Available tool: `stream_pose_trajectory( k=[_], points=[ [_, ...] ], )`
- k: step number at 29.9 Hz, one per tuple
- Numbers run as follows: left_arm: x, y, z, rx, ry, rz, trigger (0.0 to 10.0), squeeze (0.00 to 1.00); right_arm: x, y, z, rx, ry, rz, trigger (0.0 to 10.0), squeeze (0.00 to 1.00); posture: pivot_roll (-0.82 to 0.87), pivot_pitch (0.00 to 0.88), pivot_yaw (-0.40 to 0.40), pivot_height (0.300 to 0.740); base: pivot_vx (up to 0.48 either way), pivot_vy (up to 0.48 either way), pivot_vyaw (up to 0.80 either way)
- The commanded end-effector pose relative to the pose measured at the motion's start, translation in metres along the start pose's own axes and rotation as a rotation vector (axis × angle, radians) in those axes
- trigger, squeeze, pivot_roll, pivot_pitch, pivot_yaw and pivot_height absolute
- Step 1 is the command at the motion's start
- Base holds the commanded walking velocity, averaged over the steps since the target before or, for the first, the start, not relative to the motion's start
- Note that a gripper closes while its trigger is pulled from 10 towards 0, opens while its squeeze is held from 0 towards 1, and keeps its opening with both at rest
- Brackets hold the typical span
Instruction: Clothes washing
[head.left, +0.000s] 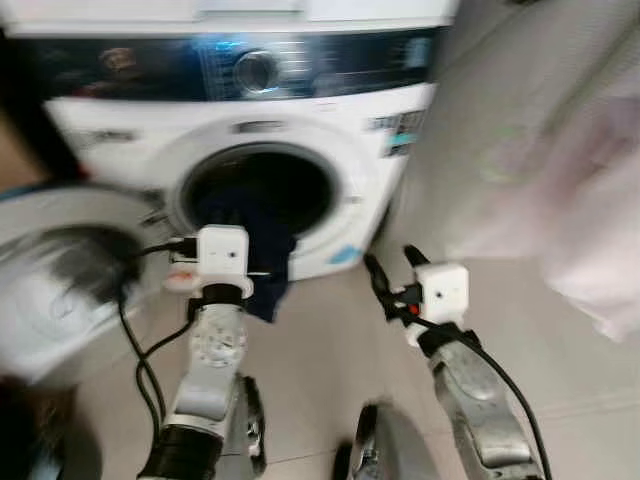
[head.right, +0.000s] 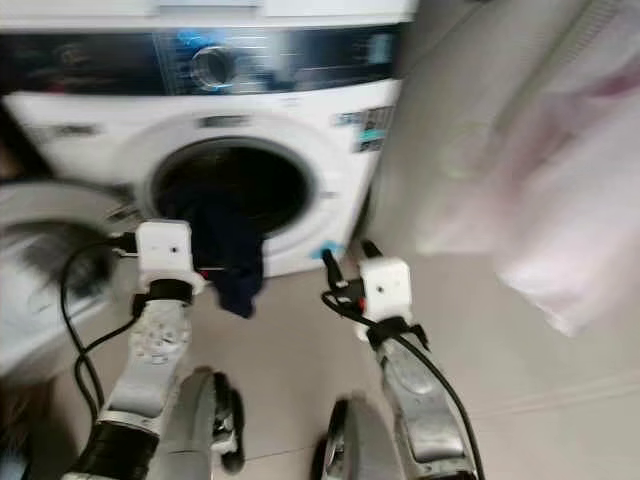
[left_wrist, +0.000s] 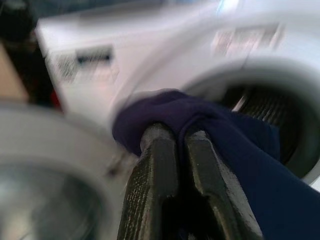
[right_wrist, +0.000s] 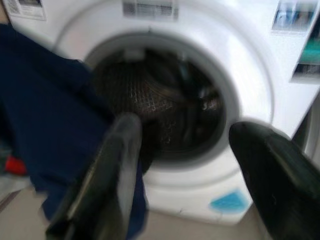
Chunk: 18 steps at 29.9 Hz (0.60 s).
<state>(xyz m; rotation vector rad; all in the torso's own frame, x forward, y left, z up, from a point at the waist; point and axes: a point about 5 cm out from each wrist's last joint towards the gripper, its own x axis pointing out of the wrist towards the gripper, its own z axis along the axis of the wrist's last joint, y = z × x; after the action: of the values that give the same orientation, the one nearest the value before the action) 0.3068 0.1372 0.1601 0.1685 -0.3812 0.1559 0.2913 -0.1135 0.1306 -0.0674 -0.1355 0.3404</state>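
Clamping the navy garment (head.left: 258, 250) at the drum's (head.left: 290, 190) left rim, the left gripper (left_wrist: 182, 145) risks letting it slide to the floor; the right gripper (head.left: 392, 275) waits, fingers apart.

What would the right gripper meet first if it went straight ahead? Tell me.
Probably nothing before the drum: the right gripper, fingers open, points into the round opening of the white front-loading washing machine. The dark blue garment hangs to one side; depth is blurred, so this is uncertain.
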Motion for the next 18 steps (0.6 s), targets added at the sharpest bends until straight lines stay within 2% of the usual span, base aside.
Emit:
stream_pose_trajectory(
  k=[1,11,13,15,18],
  points=[
    [0.0015,-0.0032,0.0045,-0.012,-0.018,-0.005,10.0,0.00,-0.0076,-0.0027,-0.0078,0.004,0.034,-0.010,10.0,0.00,0.09,0.280,-0.107,0.632,0.000,0.000,0.00],
    [0.0027,-0.0018,0.0044,-0.013,-0.013,-0.005,10.0,0.00,-0.0073,-0.0025,-0.0076,0.003,0.037,-0.005,10.0,0.00,0.09,0.280,-0.107,0.632,0.000,0.000,0.00],
    [0.0031,-0.0021,0.0022,-0.036,0.007,-0.005,10.0,0.00,-0.0074,-0.0022,-0.0075,0.002,0.036,-0.003,10.0,0.00,0.09,0.279,-0.109,0.632,0.000,0.000,0.00],
    [0.0036,-0.0042,-0.0015,-0.094,0.045,-0.009,10.0,0.00,-0.0075,-0.0019,-0.0075,0.001,0.036,0.000,10.0,0.00,0.09,0.279,-0.109,0.632,0.000,0.000,0.00],
    [0.0037,-0.0057,-0.0002,-0.105,0.040,-0.015,10.0,0.00,-0.0075,-0.0020,-0.0074,0.002,0.036,-0.001,10.0,0.00,0.09,0.279,-0.109,0.632,0.000,0.000,0.00]
  ],
)
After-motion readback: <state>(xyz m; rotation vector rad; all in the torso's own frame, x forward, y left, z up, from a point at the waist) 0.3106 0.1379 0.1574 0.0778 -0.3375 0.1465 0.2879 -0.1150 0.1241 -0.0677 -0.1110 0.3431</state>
